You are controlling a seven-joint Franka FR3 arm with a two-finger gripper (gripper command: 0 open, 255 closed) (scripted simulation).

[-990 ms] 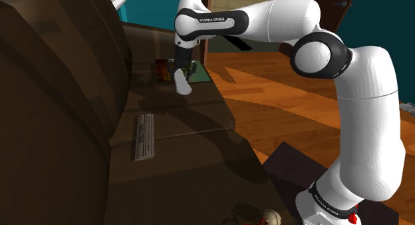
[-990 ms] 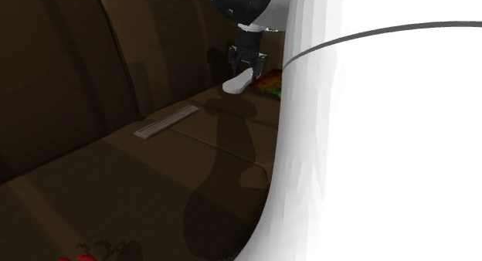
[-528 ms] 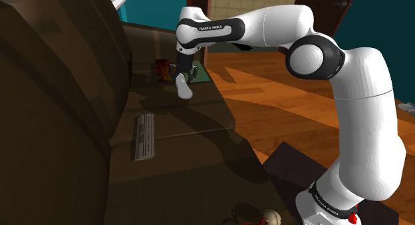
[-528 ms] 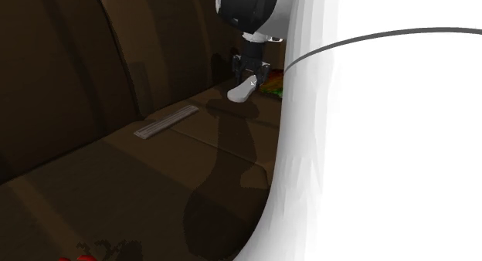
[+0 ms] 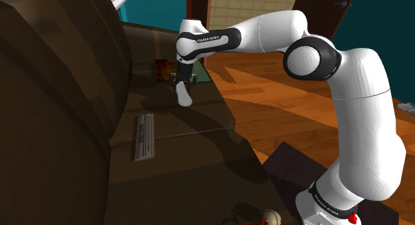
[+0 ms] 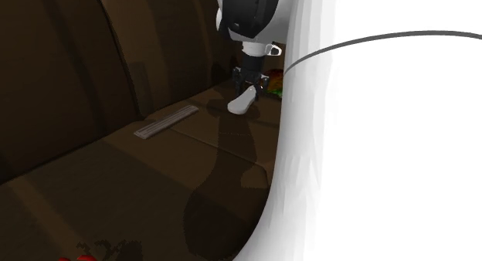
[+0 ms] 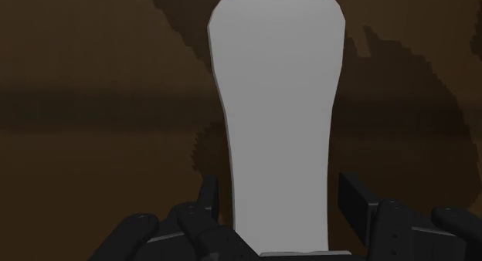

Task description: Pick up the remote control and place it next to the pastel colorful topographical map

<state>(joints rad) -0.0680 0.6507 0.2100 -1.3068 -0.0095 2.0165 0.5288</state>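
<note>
My gripper [image 5: 181, 82] is shut on a plain white remote control [image 5: 183, 94], which hangs tip-down just over the dark brown sofa seat [image 5: 193, 157]. In the wrist view the black fingers [image 7: 207, 196] clasp the remote [image 7: 278, 105] on both sides, with the brown seat behind it. The colourful map [image 5: 161, 68] lies flat on the seat right behind the gripper. In the second exterior view the remote [image 6: 242, 103] hangs from the gripper [image 6: 249, 83], with the map [image 6: 273, 83] just beyond, partly hidden by the arm.
A flat grey ribbed strip [image 5: 144, 136] lies on the seat nearer the stand, also seen as the strip [image 6: 166, 122]. The sofa backrest [image 5: 53, 90] rises along the shoulder view's left. The seat's edge drops to a wooden floor [image 5: 279, 104]. Small round objects [image 5: 269, 219] sit at the bottom edge.
The gripper has come down towards the seat with the remote in it, drifting slightly to the shoulder view's right. The grip has stayed shut.
</note>
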